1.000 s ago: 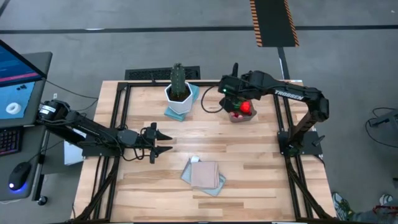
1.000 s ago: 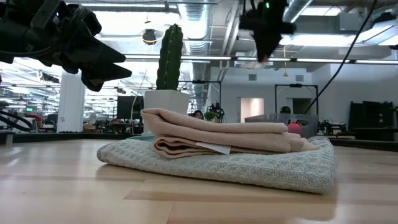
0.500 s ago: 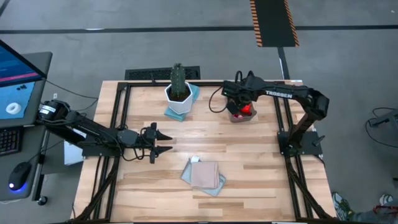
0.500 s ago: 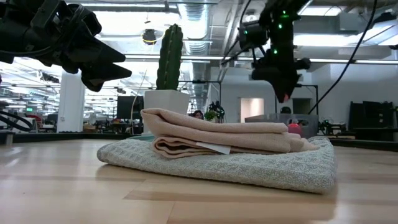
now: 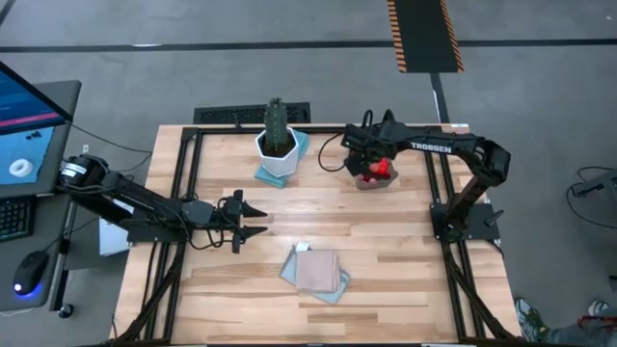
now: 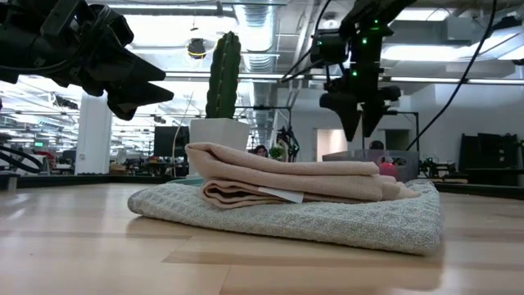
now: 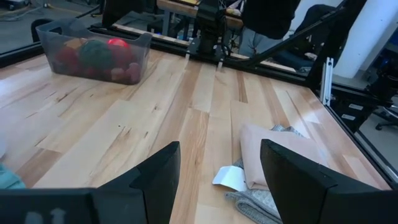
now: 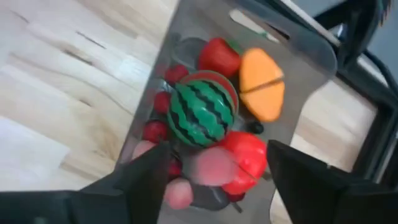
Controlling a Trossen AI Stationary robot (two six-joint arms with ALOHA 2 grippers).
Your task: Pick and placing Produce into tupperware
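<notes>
The right end effector (image 8: 205, 171) hangs wide open over the tub (image 8: 311, 56) of produce (image 8: 202, 112), while the left end effector (image 5: 253, 220), fingers apart, waits mid-worktop.

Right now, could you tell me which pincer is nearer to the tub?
The right. The right pincer hangs open directly above the tub of produce; the left pincer waits near the table's middle, well away.
</notes>
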